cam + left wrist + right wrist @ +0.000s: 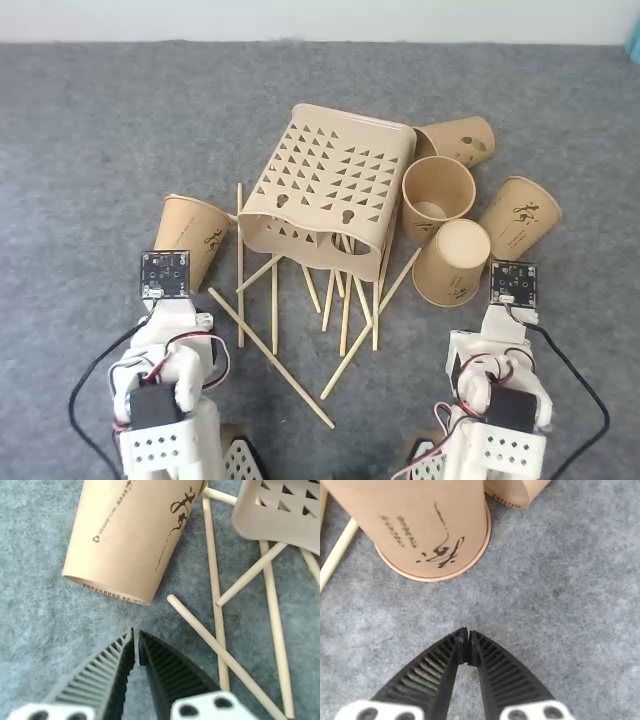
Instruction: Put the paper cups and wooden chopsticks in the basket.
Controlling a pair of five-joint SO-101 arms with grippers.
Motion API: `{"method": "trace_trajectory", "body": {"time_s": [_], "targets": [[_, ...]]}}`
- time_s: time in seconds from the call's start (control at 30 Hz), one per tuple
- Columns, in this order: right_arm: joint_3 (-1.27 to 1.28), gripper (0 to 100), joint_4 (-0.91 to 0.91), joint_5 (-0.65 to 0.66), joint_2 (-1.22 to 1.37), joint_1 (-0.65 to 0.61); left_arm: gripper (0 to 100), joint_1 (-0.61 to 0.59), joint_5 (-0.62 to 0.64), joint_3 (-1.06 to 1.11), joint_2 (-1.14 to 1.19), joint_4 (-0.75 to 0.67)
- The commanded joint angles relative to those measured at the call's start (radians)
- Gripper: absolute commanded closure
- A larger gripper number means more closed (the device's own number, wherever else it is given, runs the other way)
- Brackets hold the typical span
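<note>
A beige perforated basket (330,190) lies tipped on its side at the middle of the grey mat. Several wooden chopsticks (345,305) are scattered in front of it and partly under it. One paper cup (192,238) lies on its side to the basket's left; in the left wrist view this cup (132,535) is just beyond my shut left gripper (136,639). To the basket's right are several cups: one upright (437,198), one upside down (453,262), two lying down (460,140) (519,217). My right gripper (468,636) is shut, just short of the upside-down cup (417,522).
Both arms sit at the near edge of the mat, the left arm (165,390) and the right arm (500,400). Grey carpet runs open behind the basket and at the far left and right. A long chopstick (270,355) lies diagonally between the arms.
</note>
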Motion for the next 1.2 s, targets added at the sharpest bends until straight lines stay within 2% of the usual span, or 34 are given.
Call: {"method": "trace_trajectory", "body": {"time_s": [0.0, 1.17], "targets": [[0.017, 99.1, 0.005, 0.009, -0.021, -0.008, 99, -0.002, -0.002, -0.008, -0.011, 0.003], [0.017, 99.1, 0.005, 0.009, -0.021, -0.002, 99, -0.011, -0.002, -0.008, -0.011, 0.003]]}}
